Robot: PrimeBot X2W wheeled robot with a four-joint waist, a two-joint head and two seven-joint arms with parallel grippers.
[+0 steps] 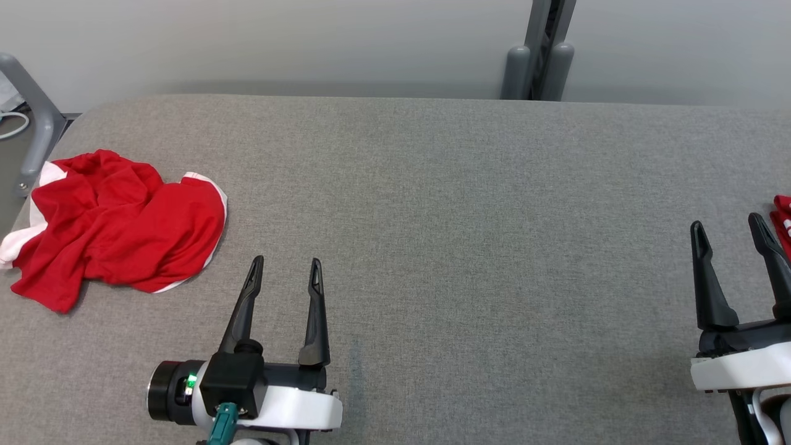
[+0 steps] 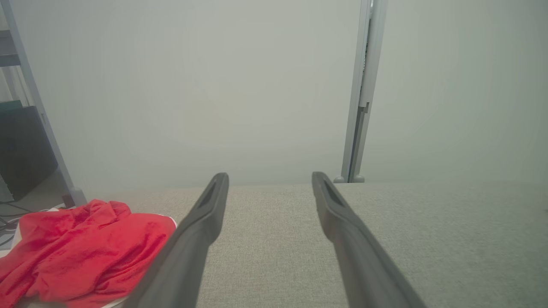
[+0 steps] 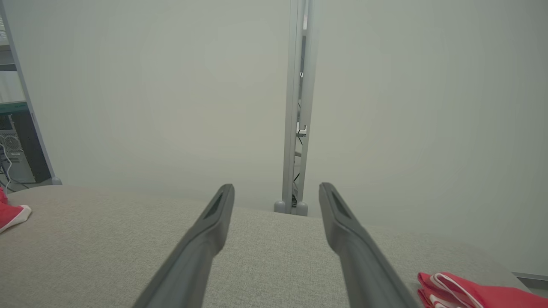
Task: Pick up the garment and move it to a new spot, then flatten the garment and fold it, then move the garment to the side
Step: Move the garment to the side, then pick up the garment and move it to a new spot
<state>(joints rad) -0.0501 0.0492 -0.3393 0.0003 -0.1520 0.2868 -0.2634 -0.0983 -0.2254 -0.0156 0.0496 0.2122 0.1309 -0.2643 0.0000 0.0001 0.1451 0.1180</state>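
Garment (image 1: 120,228): red with white trim, lay crumpled in a loose heap at the left end of the table (image 1: 432,216). Its outer folds reached the table's left edge. Nothing touched it and it was not spread or folded.

Left gripper (image 1: 287,262): hovered over the table's near edge, left of the table's middle. Its jaws were spread wide with nothing between them. The fingertips pointed toward the table's far edge. The garment sat just beside it, on the side toward the table's left end, with bare grey cloth between fingers and fabric. In the left wrist view the gripper (image 2: 269,175) showed the same gap, and the garment (image 2: 81,252) lay low beside its left finger. I could not tell from that view whether finger and fabric met; the head view showed them apart.

Right gripper (image 1: 726,222): over the near part of the table's right end. Jaws were equally wide and empty, tips toward the far edge. The right wrist view confirmed the open gap (image 3: 276,186) above bare table cloth.

Second red cloth (image 1: 783,216): it had white stripes and sat at the table's extreme right end, just beyond the right gripper's outer finger. It was cut off by the frame and its type was not clear. Whether finger and cloth touched could not be judged.

Grey upright post (image 1: 537,62): stood behind the table's far edge, right of the table's middle, against a pale wall (image 1: 278,43).

Grey tubular frame (image 1: 31,117): beyond the table's left end, near the garment.
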